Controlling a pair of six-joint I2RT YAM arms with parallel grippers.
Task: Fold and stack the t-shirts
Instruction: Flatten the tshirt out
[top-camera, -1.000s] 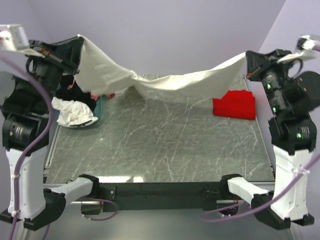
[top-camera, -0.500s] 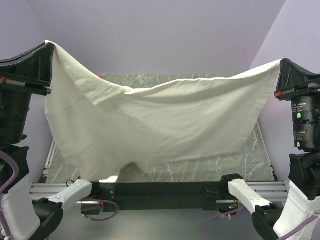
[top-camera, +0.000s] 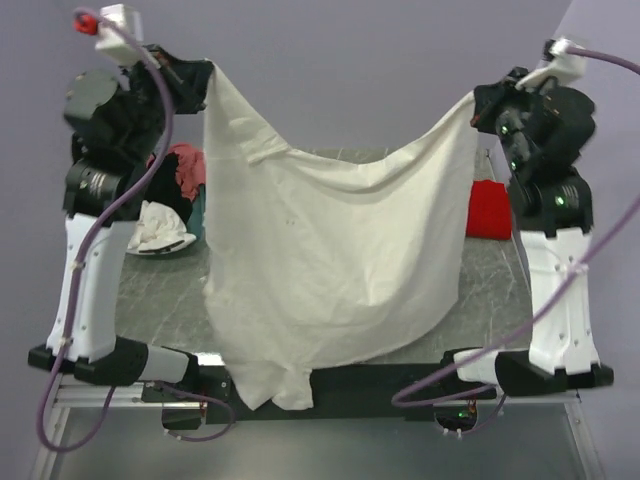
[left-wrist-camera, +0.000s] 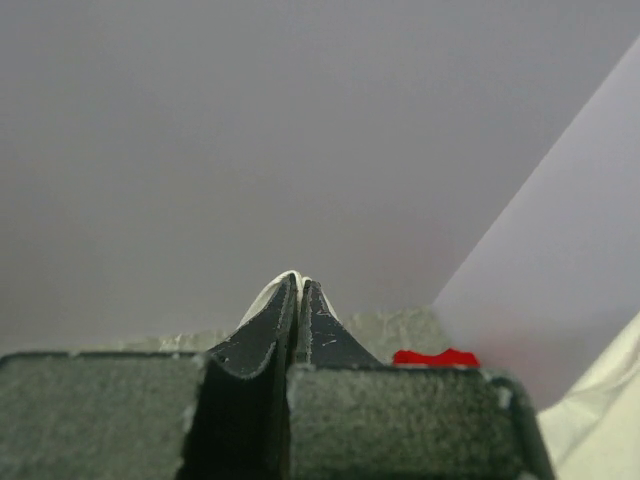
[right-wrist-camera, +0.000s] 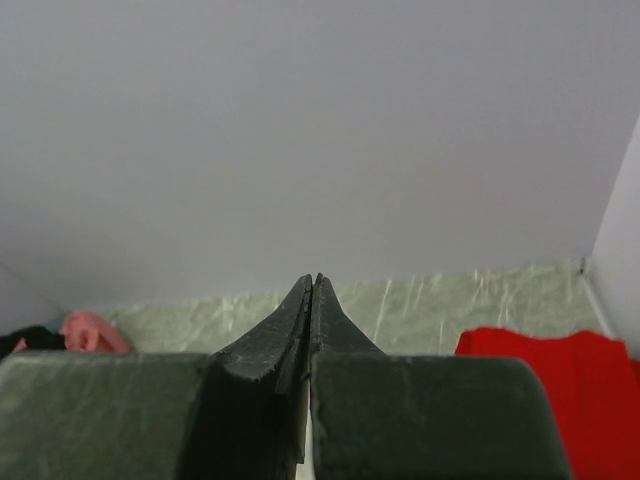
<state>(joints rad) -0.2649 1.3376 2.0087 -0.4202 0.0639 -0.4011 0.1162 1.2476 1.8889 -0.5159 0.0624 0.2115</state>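
Observation:
The large cream t-shirt (top-camera: 330, 260) hangs spread in the air between both arms, its lower edge draping over the table's front edge. My left gripper (top-camera: 205, 72) is shut on its upper left corner; a sliver of cream cloth (left-wrist-camera: 270, 290) shows at the fingertips in the left wrist view. My right gripper (top-camera: 476, 100) is shut on its upper right corner; a strip of cream cloth (right-wrist-camera: 306, 462) shows low between the jaws. The folded red t-shirt (top-camera: 488, 208) lies at the table's right, also in the right wrist view (right-wrist-camera: 560, 380) and the left wrist view (left-wrist-camera: 435, 357).
A pile of loose shirts, pink (top-camera: 186, 170), white (top-camera: 160, 228) and black, sits at the table's left behind the left arm. The marble table top (top-camera: 165, 300) shows beside the hanging shirt. Walls close in at the back and right.
Both arms have drawn inward and the cream shirt now hangs narrower and longer, its hem reaching past the table's front edge. The red shirt and the left pile are in sight again.

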